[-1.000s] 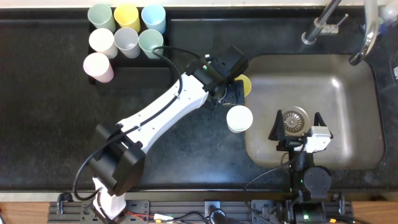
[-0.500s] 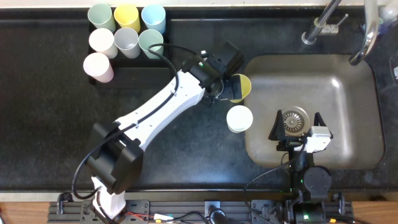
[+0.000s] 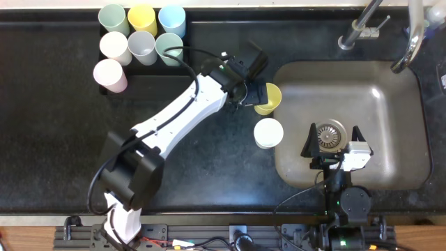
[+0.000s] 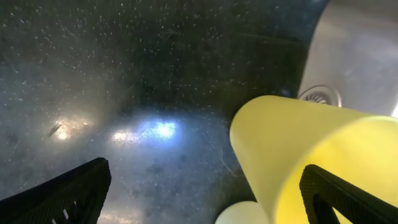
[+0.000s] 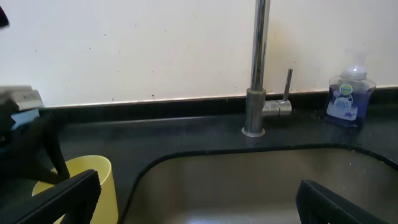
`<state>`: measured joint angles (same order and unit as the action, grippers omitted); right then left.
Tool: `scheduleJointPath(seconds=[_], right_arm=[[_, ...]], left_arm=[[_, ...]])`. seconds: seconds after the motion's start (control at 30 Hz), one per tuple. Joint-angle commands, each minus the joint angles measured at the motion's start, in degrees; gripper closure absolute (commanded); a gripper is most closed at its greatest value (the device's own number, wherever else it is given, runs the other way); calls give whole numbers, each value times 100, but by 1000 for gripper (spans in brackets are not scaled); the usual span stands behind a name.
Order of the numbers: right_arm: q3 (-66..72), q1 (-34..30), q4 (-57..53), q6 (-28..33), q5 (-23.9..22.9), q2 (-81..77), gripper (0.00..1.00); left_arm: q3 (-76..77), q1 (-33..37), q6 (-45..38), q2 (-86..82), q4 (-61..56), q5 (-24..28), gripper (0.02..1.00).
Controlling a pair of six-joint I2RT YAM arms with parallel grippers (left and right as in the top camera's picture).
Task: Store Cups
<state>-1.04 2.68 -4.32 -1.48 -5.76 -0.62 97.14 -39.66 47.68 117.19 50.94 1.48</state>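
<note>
A yellow cup (image 3: 269, 99) stands upright on the black counter at the sink's left rim, also seen as the yellow cup (image 4: 292, 155) and the yellow cup (image 5: 78, 183). My left gripper (image 3: 255, 93) is right beside it, open wide, with one finger (image 4: 348, 199) over the cup's open mouth. A white cup (image 3: 268, 132) sits just in front of the yellow one, at the rim. Several pastel cups (image 3: 142, 31) stand in a black holder at the back left, with a pink cup (image 3: 110, 75) at its near corner. My right gripper (image 3: 332, 139) rests open over the sink, holding nothing.
The steel sink (image 3: 380, 167) fills the right side, with its drain under the right gripper. A faucet (image 5: 255, 74) stands behind it and a soap bottle (image 5: 349, 96) at the far right. The dark counter (image 3: 56, 139) spreads to the left.
The left arm has drawn back and to the left, so more of the yellow cup's mouth is uncovered. The right arm has not moved.
</note>
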Motion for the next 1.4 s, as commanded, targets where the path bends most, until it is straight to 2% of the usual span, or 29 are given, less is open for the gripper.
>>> scheduleJointPath(seconds=[0.03, 0.1, 0.13, 0.17, 0.2, 0.23, 0.33, 0.67, 0.83, 1.1, 1.23, 1.4], right_arm=[[76, 31, 24, -28, 37, 42, 3], [76, 31, 24, -28, 37, 42, 3], [76, 31, 24, -28, 37, 42, 3], [76, 31, 24, -28, 37, 42, 3], [76, 31, 24, -28, 37, 42, 5], [76, 31, 24, -28, 37, 42, 5], [76, 31, 24, -28, 37, 42, 3], [76, 31, 24, -28, 37, 42, 5], [76, 31, 24, -28, 37, 42, 3], [76, 31, 24, -28, 37, 42, 5], [76, 31, 24, -28, 37, 42, 3], [76, 31, 24, -28, 37, 42, 3]], left_arm=[[157, -11, 42, 136, -37, 35, 18], [157, -9, 39, 140, -39, 33, 84], [157, -9, 39, 140, -52, 31, 218], [157, -9, 39, 140, -114, 33, 474], [160, -9, 37, 140, -157, 33, 592], [166, -9, 35, 140, -251, 33, 801], [251, -7, 35, 140, -337, 7, 982], [577, 278, 37, -278, 63, -374, 982], [575, 1231, 87, -1329, 1185, -726, 982], [564, 3254, 79, -1556, 1963, -518, 982], [564, 3613, 79, -1491, 1969, -520, 982], [564, 3720, 76, -1346, 1974, -562, 982]])
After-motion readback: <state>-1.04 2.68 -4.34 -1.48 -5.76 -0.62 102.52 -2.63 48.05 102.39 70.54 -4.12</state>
